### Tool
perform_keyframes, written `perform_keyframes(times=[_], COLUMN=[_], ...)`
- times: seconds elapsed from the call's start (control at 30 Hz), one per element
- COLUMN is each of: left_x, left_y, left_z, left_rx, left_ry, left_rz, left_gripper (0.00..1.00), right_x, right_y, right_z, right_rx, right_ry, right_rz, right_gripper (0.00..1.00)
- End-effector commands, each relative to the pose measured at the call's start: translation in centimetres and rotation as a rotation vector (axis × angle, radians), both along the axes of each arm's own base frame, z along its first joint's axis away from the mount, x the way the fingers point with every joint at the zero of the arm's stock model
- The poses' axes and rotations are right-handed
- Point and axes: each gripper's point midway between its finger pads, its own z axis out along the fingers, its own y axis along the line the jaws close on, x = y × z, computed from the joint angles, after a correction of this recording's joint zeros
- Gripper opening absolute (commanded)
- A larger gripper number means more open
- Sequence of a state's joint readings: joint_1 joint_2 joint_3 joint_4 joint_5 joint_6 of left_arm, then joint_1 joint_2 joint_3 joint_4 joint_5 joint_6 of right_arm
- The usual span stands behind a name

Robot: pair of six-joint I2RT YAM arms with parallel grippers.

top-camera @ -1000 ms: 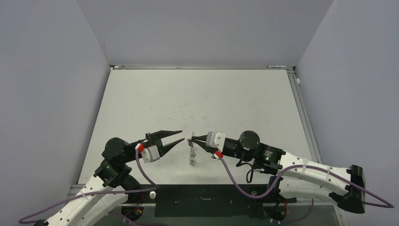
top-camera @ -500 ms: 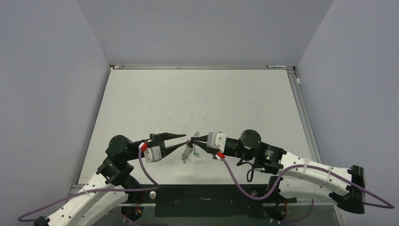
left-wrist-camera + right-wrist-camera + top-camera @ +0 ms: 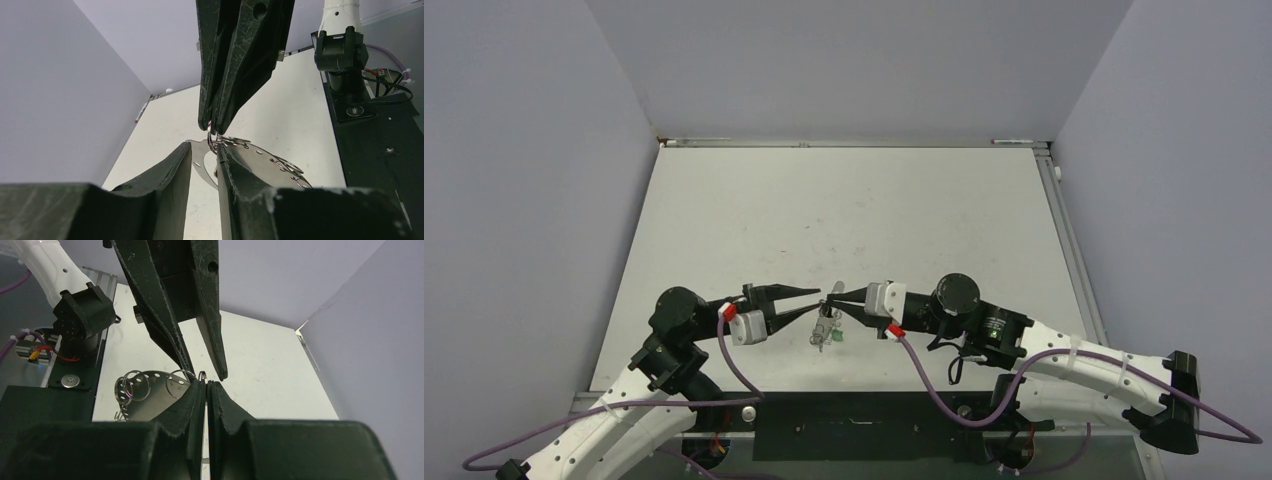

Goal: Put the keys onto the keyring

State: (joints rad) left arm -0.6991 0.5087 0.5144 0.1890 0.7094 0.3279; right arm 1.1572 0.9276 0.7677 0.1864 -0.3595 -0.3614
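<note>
Your left tool [image 3: 816, 300] stands narrowly parted, its tips either side of the top ring of the keyring [image 3: 826, 326]. The keyring hangs over the counter [image 3: 844, 210] from your right tool [image 3: 831, 297], which is clamped shut on that ring.

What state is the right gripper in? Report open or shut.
Shut on the keyring. In the right wrist view, the right gripper has its tips pressed together, pinching a small silver ring between them.
</note>
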Motion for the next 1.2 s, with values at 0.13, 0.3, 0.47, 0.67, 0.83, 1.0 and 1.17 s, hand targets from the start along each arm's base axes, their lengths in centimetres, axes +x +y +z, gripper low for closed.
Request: perform_keyframes(times=[0.13, 0.3, 0.47, 0.67, 0.83, 1.0, 1.17], left_x=[-0.5, -0.7, -0.5, 0.7, 2.0, 3.4, 4.0], left_y=[-0.1, -0.2, 0.0, 0.3, 0.5, 0.6, 0.2], left_z=[1.4, 1.4, 1.6, 1.6, 1.3, 0.3, -0.7], left_rx=[-0.033, -0.032, -0.041, -0.02, 0.003, 0.043, 0.084], left_ry=[-0.035, -0.034, -0.028, -0.009, 0.011, 0.044, 0.074], left_rz=[-0.032, -0.043, -0.022, 0.043, 0.106, 0.165, 0.175], left_gripper=[0.17, 0.01, 0.0, 0.0, 0.0, 0.0, 0.0], right_x=[-0.9, -1.1, -1.0, 0.1, 1.8, 3.6, 4.0], right_y=[0.4, 0.9, 0.8, 0.1, -0.7, -2.1, -2.6], right_z=[5.8, 5.4, 4.4, 3.5, 3.1, 3.1, 2.0], right_rx=[0.164, 0.156, 0.137, 0.098, 0.039, -0.06, -0.222], right_ry=[-0.058, -0.058, -0.067, -0.071, -0.077, -0.093, -0.081], right_rz=[0.063, 0.086, 0.079, 0.009, -0.091, -0.206, -0.221], right_gripper=[0.05, 0.05, 0.05, 0.08, 0.35, 0.44, 0.46])
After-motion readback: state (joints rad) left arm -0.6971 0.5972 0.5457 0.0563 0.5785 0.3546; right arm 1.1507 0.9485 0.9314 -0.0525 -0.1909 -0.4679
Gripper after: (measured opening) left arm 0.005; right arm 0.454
